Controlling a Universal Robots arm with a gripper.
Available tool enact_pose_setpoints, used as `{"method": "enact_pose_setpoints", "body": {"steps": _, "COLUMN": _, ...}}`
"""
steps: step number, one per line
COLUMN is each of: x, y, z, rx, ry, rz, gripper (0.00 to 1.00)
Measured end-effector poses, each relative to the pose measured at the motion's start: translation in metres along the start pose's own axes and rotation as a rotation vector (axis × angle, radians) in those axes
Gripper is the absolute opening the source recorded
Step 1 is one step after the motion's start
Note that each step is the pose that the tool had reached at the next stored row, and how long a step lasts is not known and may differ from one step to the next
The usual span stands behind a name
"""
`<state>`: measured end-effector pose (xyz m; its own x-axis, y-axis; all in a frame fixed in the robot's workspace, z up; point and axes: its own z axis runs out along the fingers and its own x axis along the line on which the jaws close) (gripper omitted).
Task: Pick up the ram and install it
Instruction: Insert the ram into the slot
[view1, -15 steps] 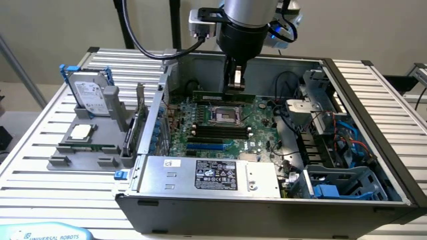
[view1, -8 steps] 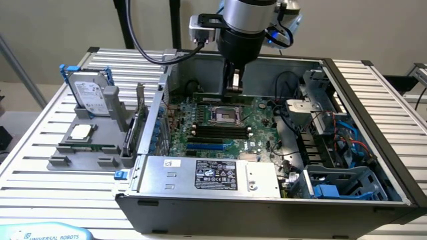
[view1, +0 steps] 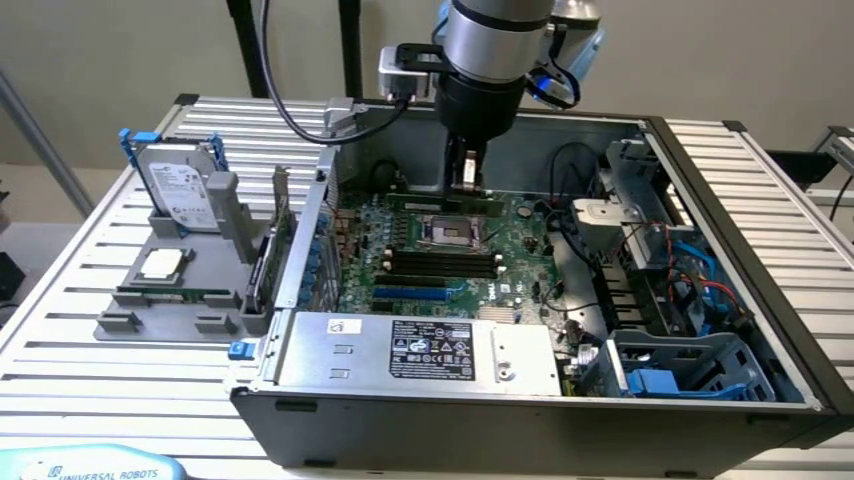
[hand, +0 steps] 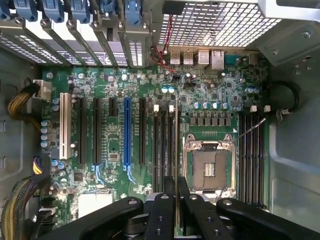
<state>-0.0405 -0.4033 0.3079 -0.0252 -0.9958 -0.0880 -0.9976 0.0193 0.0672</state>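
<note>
The pincer (view1: 469, 186) is clenched on the ram (view1: 416, 200), gripping the green stick mid-length and holding it level just above the motherboard (view1: 523, 245) inside the open computer case (view1: 727, 190). In the wrist view the ram (hand: 176, 145) appears edge-on between the fingers (hand: 162, 210), alongside the black memory slots (hand: 164, 145) and next to the empty CPU socket (hand: 210, 170).

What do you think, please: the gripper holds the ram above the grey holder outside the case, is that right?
Not quite: the gripper holds the ram above the motherboard inside the case, as the exterior view shows.
</note>
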Motion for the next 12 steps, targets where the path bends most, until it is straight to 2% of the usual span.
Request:
{"method": "enact_pose_setpoints", "body": {"steps": 6, "x": 0.001, "y": -0.0025, "z": 0.0106, "rx": 0.0, "ry": 0.0009, "rz": 0.0, "gripper": 0.14}}
{"method": "enact_pose_setpoints", "body": {"steps": 12, "x": 0.002, "y": -0.0067, "z": 0.0213, "rx": 0.0002, "ry": 0.0067, "rz": 0.0, "gripper": 0.14}}
